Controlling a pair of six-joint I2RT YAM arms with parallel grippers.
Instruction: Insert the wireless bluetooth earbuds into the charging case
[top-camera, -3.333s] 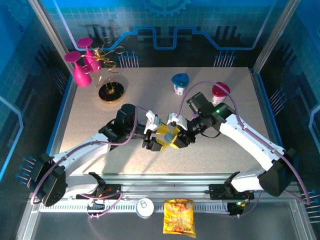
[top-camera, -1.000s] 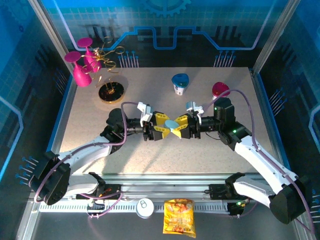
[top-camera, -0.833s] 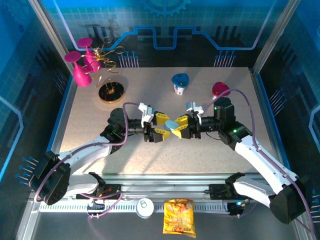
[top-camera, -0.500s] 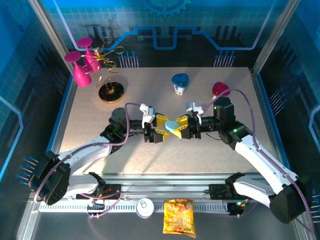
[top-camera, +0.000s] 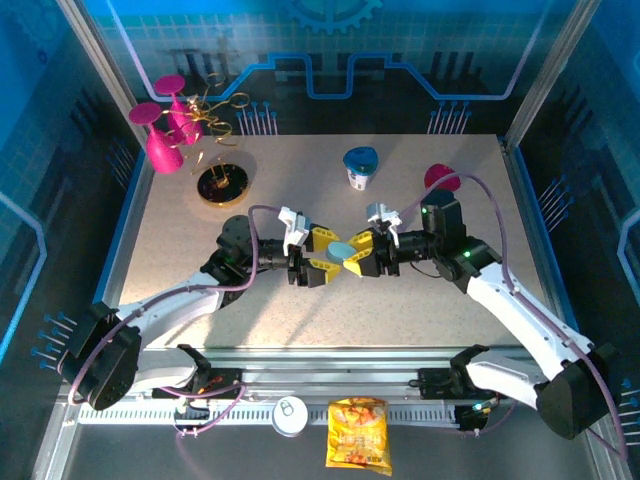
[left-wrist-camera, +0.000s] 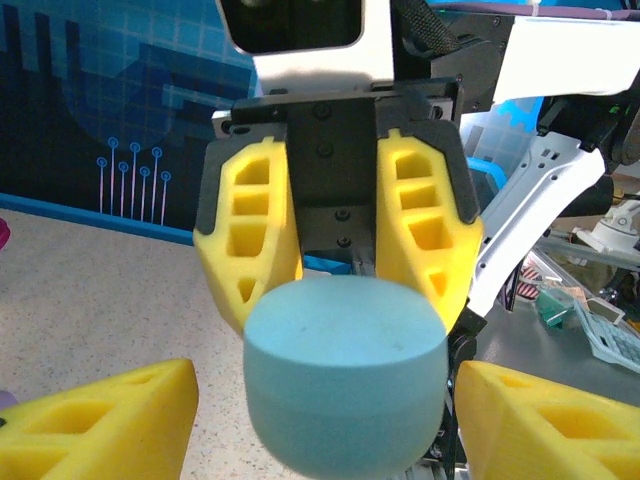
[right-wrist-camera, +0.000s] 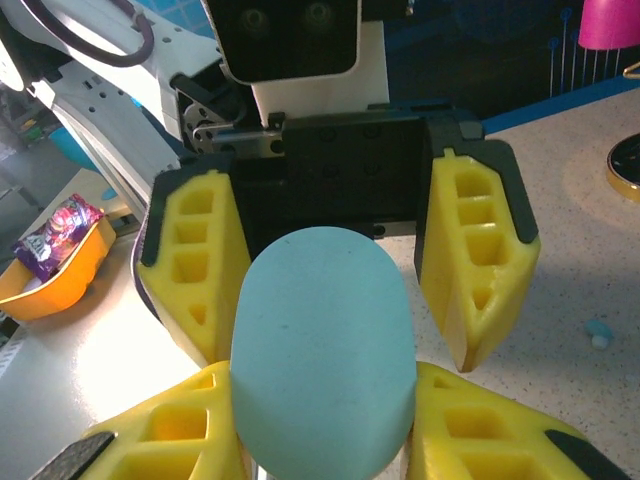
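Note:
The pale blue pill-shaped charging case (top-camera: 343, 250) hangs above mid-table between the two facing grippers. My right gripper (top-camera: 356, 252) is shut on it, its yellow fingers (right-wrist-camera: 470, 420) pressed against both sides of the case (right-wrist-camera: 322, 340). My left gripper (top-camera: 327, 252) is open. Its fingers (left-wrist-camera: 110, 420) stand apart on either side of the case's (left-wrist-camera: 345, 385) free end, with a gap at each side. A tiny pale blue earbud (right-wrist-camera: 598, 333) lies on the table. The case's lid looks closed.
Pink goblets (top-camera: 160, 135) and a gold stand on a black dish (top-camera: 222, 185) sit at the back left. A blue-lidded cup (top-camera: 360, 165) and a pink-lidded cup (top-camera: 440, 178) stand behind the grippers. A can (top-camera: 291, 415) and a snack bag (top-camera: 358, 435) lie by the near rail.
My left gripper's jaws are still open around the case's end. The right gripper keeps its hold and has risen slightly with the case.

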